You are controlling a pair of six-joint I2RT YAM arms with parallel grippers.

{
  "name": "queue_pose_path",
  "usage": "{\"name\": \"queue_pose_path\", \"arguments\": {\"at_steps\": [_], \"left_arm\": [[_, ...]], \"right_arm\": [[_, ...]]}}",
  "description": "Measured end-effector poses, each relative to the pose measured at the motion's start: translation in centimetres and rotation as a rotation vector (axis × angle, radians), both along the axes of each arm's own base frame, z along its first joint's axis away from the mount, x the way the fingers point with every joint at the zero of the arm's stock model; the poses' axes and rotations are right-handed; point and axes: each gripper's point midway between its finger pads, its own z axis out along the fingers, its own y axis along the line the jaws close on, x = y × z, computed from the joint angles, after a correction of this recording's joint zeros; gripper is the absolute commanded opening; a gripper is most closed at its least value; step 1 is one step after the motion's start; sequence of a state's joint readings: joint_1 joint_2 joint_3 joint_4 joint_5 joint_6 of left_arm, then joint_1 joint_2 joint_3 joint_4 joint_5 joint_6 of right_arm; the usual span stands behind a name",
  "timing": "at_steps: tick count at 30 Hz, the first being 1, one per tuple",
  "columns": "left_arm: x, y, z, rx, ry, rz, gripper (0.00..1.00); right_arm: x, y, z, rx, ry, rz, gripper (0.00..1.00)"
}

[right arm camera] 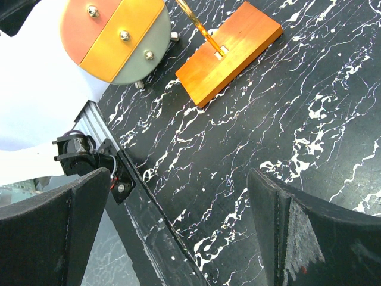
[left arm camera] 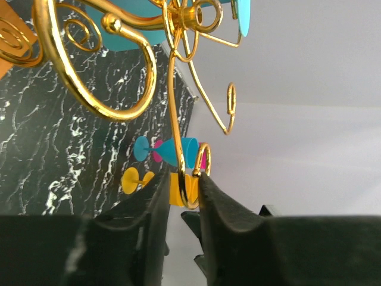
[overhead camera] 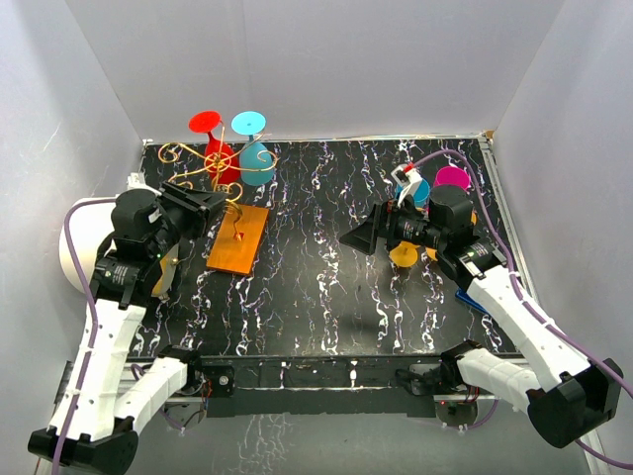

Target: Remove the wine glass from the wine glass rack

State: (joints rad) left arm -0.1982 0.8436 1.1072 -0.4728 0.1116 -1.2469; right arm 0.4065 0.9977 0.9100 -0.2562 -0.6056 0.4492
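The gold wine glass rack [overhead camera: 213, 168] stands at the back left on its orange-brown wooden base [overhead camera: 238, 237]. A red wine glass [overhead camera: 220, 158] and a cyan wine glass [overhead camera: 257, 160] hang on it, feet up. My left gripper [overhead camera: 218, 203] is at the rack's near side. In the left wrist view a gold scroll loop [left arm camera: 189, 179] lies between my left gripper's [left arm camera: 181, 182] narrowly parted jaws, touching the right finger, with a slit beside the left one. The cyan wine glass [left arm camera: 128, 42] shows above. My right gripper [overhead camera: 358, 237] hovers wide open mid-table, holding nothing [right arm camera: 178, 179].
Blue [overhead camera: 420, 190], magenta [overhead camera: 452, 178] and yellow [overhead camera: 406, 255] glasses stand at the right behind my right arm. A white round object [overhead camera: 77, 242] sits outside the left table edge. White walls enclose the table. The rack's wooden base [right arm camera: 229, 50] shows in the right wrist view.
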Motion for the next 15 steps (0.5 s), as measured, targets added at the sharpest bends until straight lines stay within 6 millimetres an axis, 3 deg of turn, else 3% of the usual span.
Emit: {"name": "queue_pose_path", "arguments": {"at_steps": [5, 11, 15], "left_arm": [[-1.8, 0.9, 0.2, 0.068, 0.017, 0.002, 0.76], [-4.9, 2.4, 0.9, 0.159, 0.02, 0.014, 0.91], [-6.0, 3.5, 4.0, 0.272, -0.037, 0.011, 0.98]], "right_arm": [[0.1, 0.0, -0.3, -0.01, -0.001, 0.005, 0.98], [0.2, 0.0, -0.5, -0.026, -0.014, 0.012, 0.98], [0.1, -0.1, -0.7, -0.037, -0.02, 0.016, 0.98]]}}
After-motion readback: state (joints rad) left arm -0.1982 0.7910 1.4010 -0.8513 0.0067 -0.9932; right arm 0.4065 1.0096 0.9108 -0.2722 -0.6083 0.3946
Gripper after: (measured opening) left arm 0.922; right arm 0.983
